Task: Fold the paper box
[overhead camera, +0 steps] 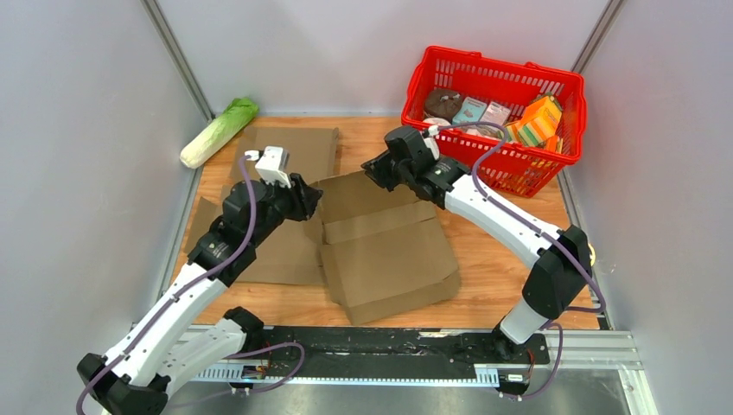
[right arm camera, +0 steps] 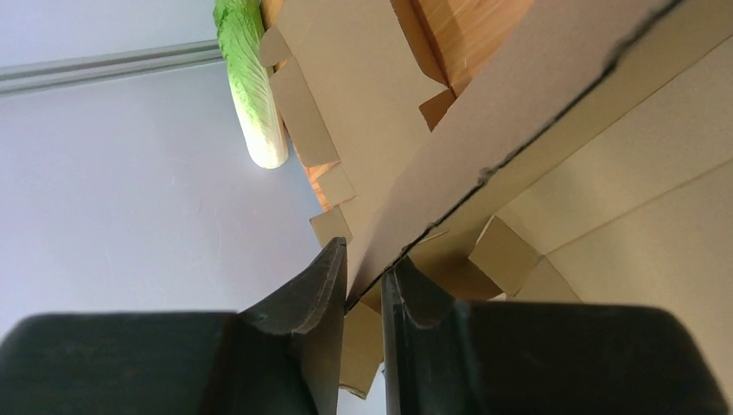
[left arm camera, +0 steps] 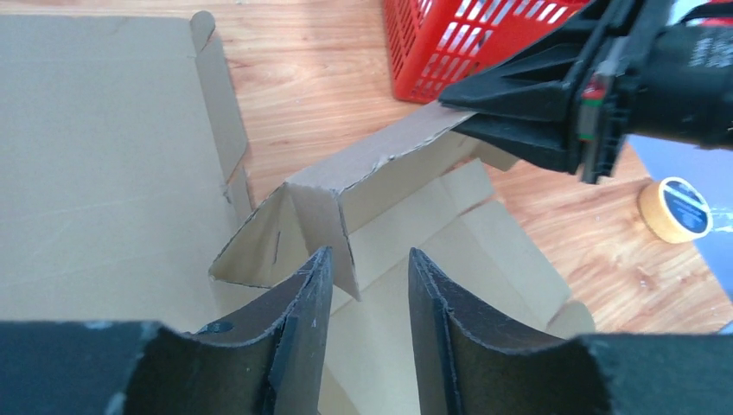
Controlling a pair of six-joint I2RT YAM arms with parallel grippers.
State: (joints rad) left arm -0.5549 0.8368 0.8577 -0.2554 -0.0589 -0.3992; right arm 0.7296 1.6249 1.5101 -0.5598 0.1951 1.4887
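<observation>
The brown cardboard box blank (overhead camera: pixel 389 251) lies mostly flat in the middle of the table. Its far flap (left arm camera: pixel 380 164) is lifted off the table. My right gripper (overhead camera: pixel 373 169) is part open around that flap's top edge; in the right wrist view (right arm camera: pixel 365 259) the flap (right arm camera: pixel 484 112) runs between the fingertips. The right gripper also shows in the left wrist view (left arm camera: pixel 471 112). My left gripper (overhead camera: pixel 313 202) is open at the flap's left end. In the left wrist view (left arm camera: pixel 367 268) the flap's folded corner tab (left arm camera: pixel 333 233) hangs just ahead of the left finger (left arm camera: pixel 307 303), untouched.
A second flat cardboard sheet (overhead camera: pixel 294 151) lies behind and left of the box. A napa cabbage (overhead camera: pixel 219 131) lies at the far left. A red basket (overhead camera: pixel 493 112) with groceries stands at the far right. A tape roll (left arm camera: pixel 677 207) lies on the right.
</observation>
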